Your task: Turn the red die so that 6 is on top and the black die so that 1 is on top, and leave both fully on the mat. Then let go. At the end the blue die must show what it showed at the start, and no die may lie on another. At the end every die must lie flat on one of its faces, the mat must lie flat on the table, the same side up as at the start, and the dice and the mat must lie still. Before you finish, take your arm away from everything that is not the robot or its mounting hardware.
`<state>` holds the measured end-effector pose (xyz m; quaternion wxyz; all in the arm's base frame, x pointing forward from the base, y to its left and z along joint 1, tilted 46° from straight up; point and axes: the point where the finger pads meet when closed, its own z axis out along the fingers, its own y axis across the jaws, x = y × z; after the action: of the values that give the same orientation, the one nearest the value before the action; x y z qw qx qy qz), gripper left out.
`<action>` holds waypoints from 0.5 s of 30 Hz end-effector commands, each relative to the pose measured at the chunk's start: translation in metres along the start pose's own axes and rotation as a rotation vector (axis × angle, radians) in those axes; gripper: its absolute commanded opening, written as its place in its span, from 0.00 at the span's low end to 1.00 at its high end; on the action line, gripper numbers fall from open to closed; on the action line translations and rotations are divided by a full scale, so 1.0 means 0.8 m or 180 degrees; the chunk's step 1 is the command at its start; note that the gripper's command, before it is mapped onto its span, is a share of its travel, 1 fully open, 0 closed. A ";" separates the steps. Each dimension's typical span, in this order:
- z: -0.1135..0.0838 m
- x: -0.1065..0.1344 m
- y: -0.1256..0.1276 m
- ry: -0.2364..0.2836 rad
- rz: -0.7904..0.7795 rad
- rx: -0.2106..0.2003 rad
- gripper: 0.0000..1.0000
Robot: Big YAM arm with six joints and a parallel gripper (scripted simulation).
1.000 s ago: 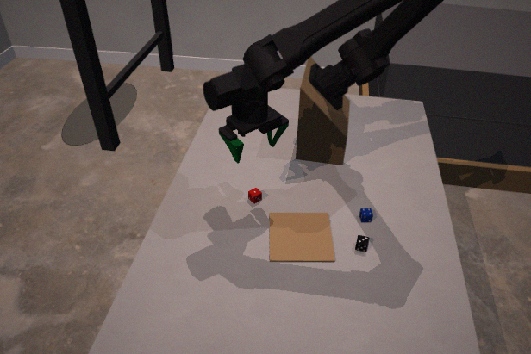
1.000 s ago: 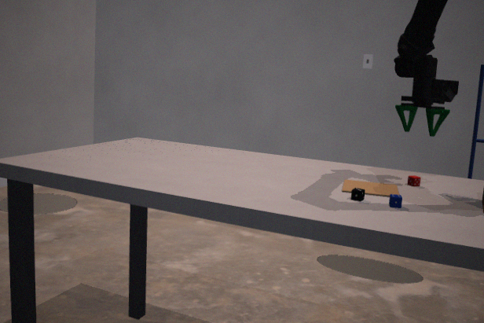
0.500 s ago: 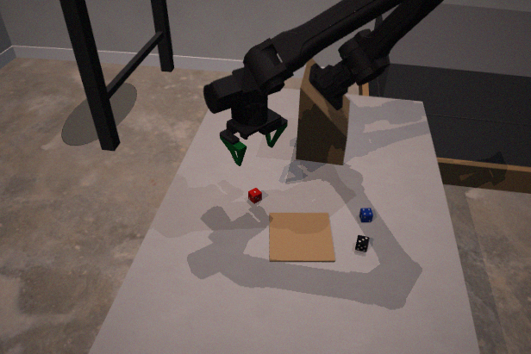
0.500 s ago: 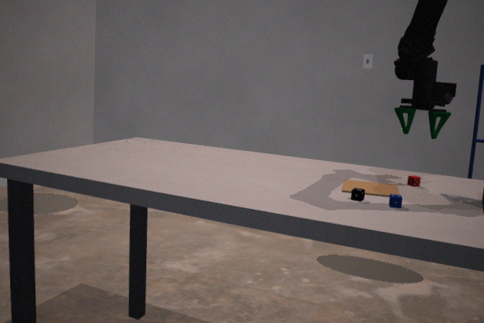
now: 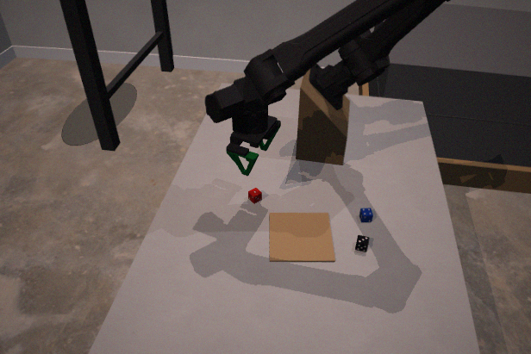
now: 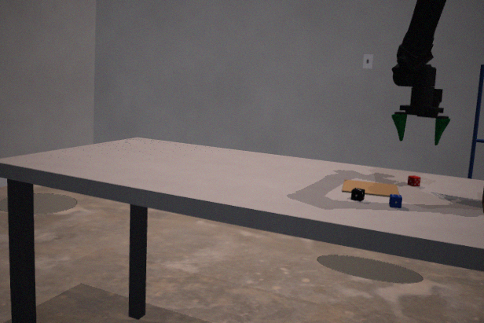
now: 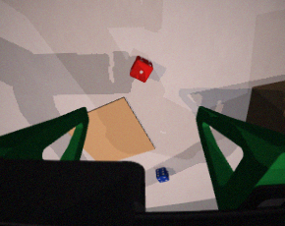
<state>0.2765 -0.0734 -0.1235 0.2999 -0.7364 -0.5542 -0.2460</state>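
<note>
The red die (image 5: pixel 254 195) (image 6: pixel 413 181) (image 7: pixel 141 70) lies on the bare table just off the far left corner of the tan mat (image 5: pixel 302 237) (image 6: pixel 371 188) (image 7: pixel 115 133). The black die (image 5: pixel 362 244) (image 6: pixel 357 194) and the blue die (image 5: pixel 366 214) (image 6: pixel 395 200) (image 7: pixel 162 175) lie on the table to the right of the mat, apart from each other. My gripper (image 5: pixel 254 155) (image 6: pixel 420 130) (image 7: pixel 142 112), with green fingers, is open and empty. It hangs well above the table, over the area just behind the red die.
A brown upright block (image 5: pixel 322 128) stands at the back of the table (image 5: pixel 276 309) under the arm's base; it also shows in the wrist view (image 7: pixel 272 105). A black frame (image 5: pixel 86 51) stands on the floor at the left.
</note>
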 end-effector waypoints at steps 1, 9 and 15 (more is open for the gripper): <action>0.005 -0.001 0.005 -0.0004 -0.0559 -0.0016 1.00; 0.008 -0.004 0.016 -0.0035 -0.1194 -0.0058 1.00; 0.022 -0.001 0.004 -0.0006 -0.1753 -0.0018 1.00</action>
<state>0.2764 -0.0616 -0.1344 0.2439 -0.6076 -0.6929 -0.3020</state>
